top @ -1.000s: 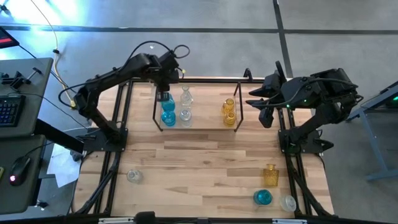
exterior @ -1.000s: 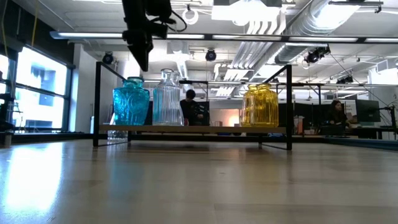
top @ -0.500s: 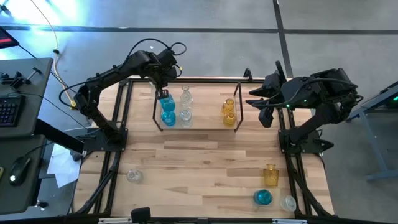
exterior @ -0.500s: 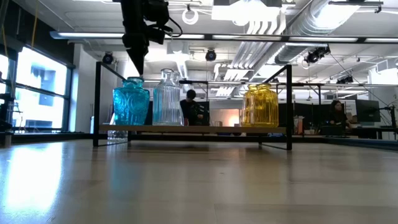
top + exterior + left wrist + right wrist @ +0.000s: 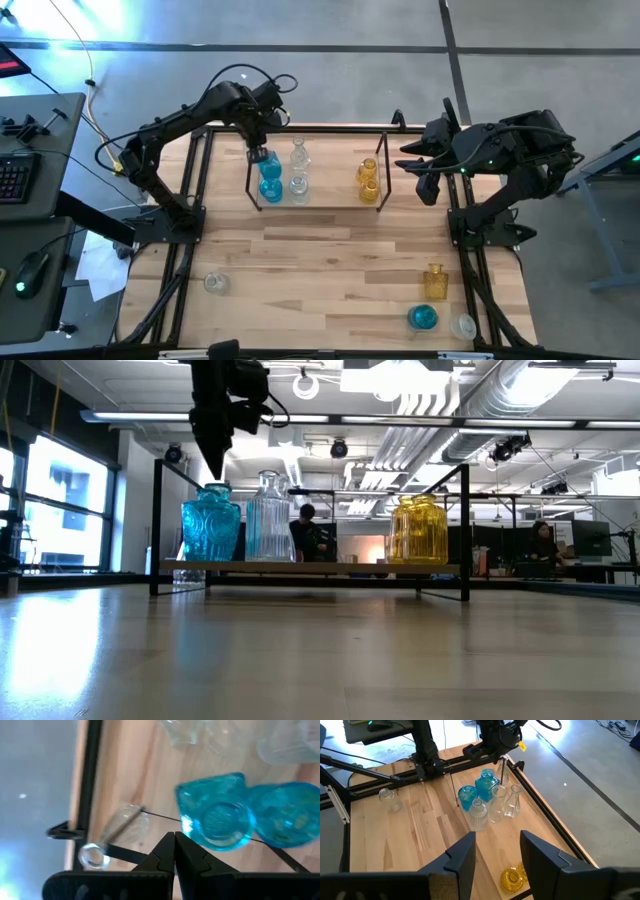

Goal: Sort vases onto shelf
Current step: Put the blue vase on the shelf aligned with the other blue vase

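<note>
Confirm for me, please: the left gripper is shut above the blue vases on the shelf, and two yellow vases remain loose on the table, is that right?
Not quite. The left gripper is shut above the blue vases on the shelf, but only one yellow vase remains loose on the table, as the high view shows.

The left claw (image 5: 213,465) has shut and is still above the blue vase (image 5: 210,520).

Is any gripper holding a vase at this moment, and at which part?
No. The left gripper is shut on nothing above the blue vases; the right gripper is open and empty.
</note>
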